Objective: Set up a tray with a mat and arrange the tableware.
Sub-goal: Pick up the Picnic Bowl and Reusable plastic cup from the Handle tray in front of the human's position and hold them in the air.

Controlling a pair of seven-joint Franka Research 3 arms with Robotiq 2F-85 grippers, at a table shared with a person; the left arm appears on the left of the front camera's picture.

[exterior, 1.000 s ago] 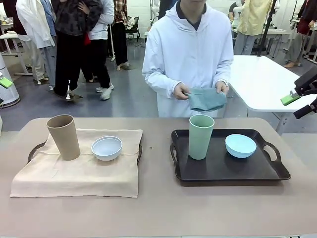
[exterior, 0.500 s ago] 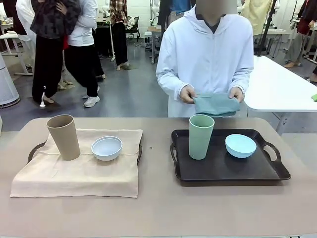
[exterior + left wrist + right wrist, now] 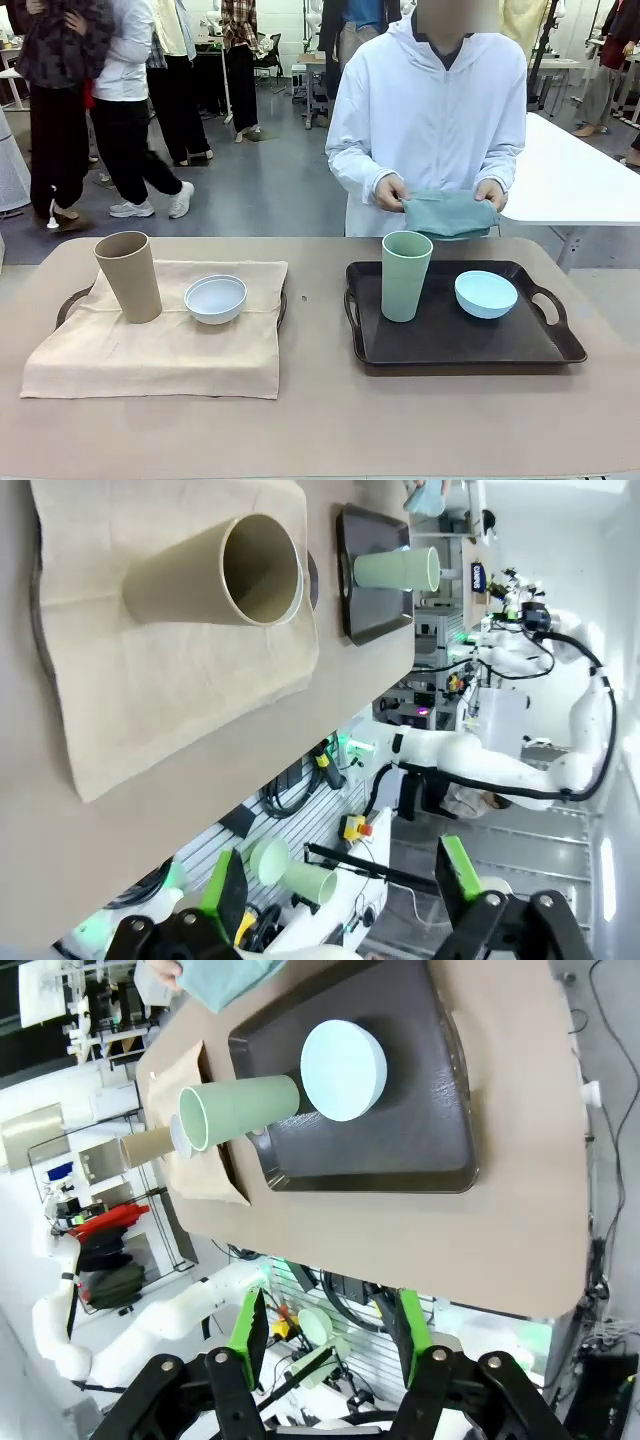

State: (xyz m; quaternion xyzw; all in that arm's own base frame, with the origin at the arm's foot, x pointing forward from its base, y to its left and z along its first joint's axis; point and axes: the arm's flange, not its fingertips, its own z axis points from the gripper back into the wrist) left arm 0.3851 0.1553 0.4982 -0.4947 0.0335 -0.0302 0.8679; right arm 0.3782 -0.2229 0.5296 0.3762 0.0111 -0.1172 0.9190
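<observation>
The left end effector (image 3: 342, 890) is hovering wide and empty, with the tan cup (image 3: 210, 572) standing on the mat (image 3: 150, 680) far ahead. The right end effector (image 3: 330, 1338) is gaping partway, empty — the pale green cup (image 3: 240, 1110) and light blue bowl (image 3: 343, 1070) are sitting on the tray (image 3: 430, 1140) ahead, on the surface (image 3: 500, 1250). People (image 3: 120, 100) are standing in the room beyond.

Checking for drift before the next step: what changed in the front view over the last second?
The person stepped toward the robot's right, still holding the folded teal cloth. The right gripper pulled back off to the right, jaws open and empty. Unmoved: tan cup, green cup, white bowl, blue bowl, mat, dark tray.
</observation>
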